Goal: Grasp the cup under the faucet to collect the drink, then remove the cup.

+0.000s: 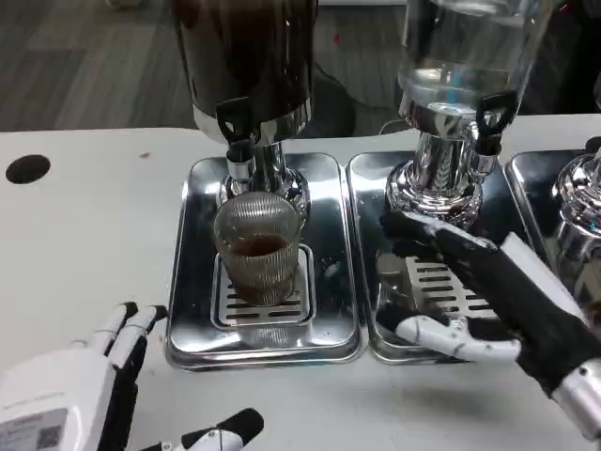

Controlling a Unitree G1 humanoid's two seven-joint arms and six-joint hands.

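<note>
Ribbed glass cup (pixel 258 246), a bit of brown drink in it, sits on the left tray (pixel 192 310) grate under the dark dispenser's faucet (pixel 235 127). Left hand (pixel 89 381) hangs nearby, fingers spread, holding nothing. Right hand (pixel 479 291) lies loose over the middle tray (pixel 368 244), grabbing nothing either.
</note>
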